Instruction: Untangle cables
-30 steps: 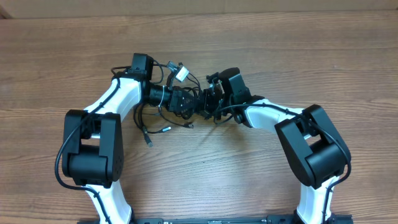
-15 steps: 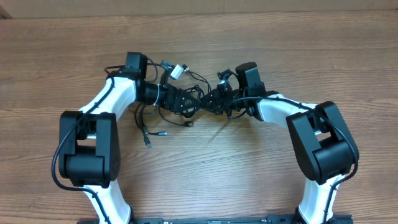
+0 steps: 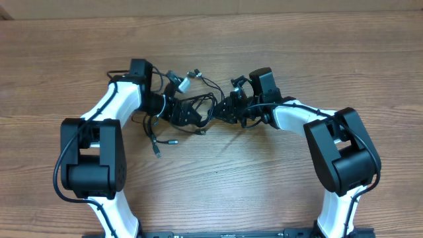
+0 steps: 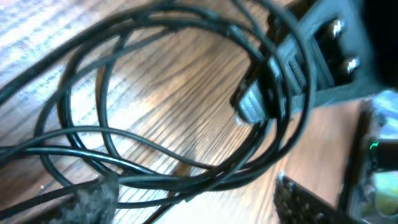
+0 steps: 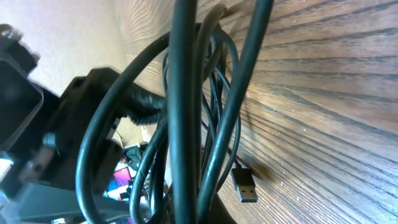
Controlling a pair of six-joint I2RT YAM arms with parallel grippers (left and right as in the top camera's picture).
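Beside the right fingers (image 3: 226, 110), pressed together on one strand, the cables (image 3: 200, 106) lay on the table (image 3: 264, 185) as a light, limp tangle, probably best pinched at a loose loop; the left fingers (image 3: 187, 113) were spread.

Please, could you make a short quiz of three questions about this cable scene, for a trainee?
1. True or false: the cables lie sorted in separate straight lines.
2. The main tangle sits: A) between the left gripper and the right gripper; B) at the table edge nearest the arm bases; C) off the table.
3. In the right wrist view, what lies alone on the wood beside the cords?
Key: 1 false; 2 A; 3 a USB plug.
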